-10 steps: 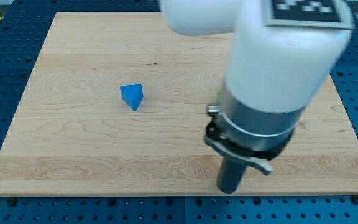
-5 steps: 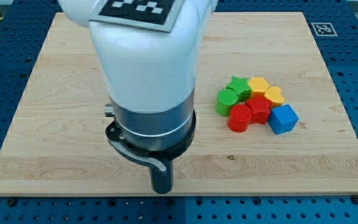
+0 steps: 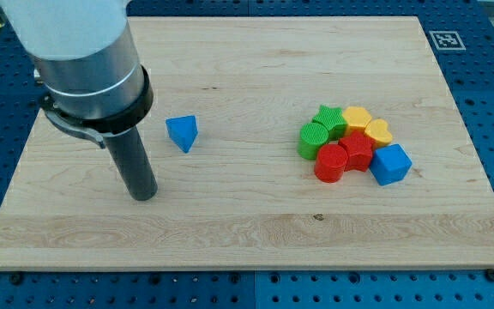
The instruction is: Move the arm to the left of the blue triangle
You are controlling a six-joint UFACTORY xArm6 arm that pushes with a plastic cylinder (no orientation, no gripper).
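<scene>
Camera view: my tip (image 3: 145, 196) rests on the wooden surface (image 3: 230, 232), to the view's left of the blue triangle (image 3: 183, 133) and a little toward the view's bottom, near it but apart.

No claw shows on the arm, only the dark rod, so nothing is grasped. Well apart, on the view's right, sits a touching cluster: a green cylinder (image 3: 313, 139), a green block (image 3: 328, 120) that looks star-shaped though its outline is hard to read, a red cylinder (image 3: 331, 162), a red block (image 3: 359, 151), two yellow blocks (image 3: 358, 117) (image 3: 378, 131), and a blue cube (image 3: 391, 164) at the cluster's right edge.
</scene>
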